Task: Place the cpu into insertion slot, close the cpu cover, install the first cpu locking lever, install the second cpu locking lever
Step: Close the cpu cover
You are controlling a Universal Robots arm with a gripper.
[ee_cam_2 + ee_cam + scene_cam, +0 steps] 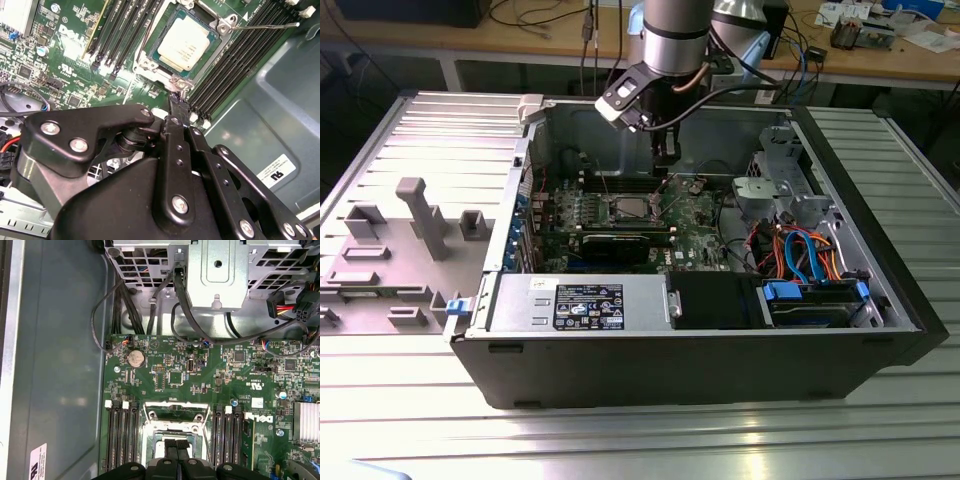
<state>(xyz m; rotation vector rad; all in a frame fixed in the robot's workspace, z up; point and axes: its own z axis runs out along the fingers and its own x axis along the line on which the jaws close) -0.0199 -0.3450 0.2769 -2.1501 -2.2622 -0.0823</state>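
Cpu (185,42): seated flat, framed by cover (175,411); cover still tilted open.
Lever (265,24): thin rod jutting over memory slots (235,65), seemingly unlatched.
Gripper (175,102): jaws closed together, empty, tip just beside cover corner.
Step judged: cover closing; calls for accurate press on cover.

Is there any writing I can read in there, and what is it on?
Black label on the power supply: too small to read.
White sticker on the case wall: a large certification mark; fine print too small.
White lettering on the green board: a maker's logo; codes too tiny.
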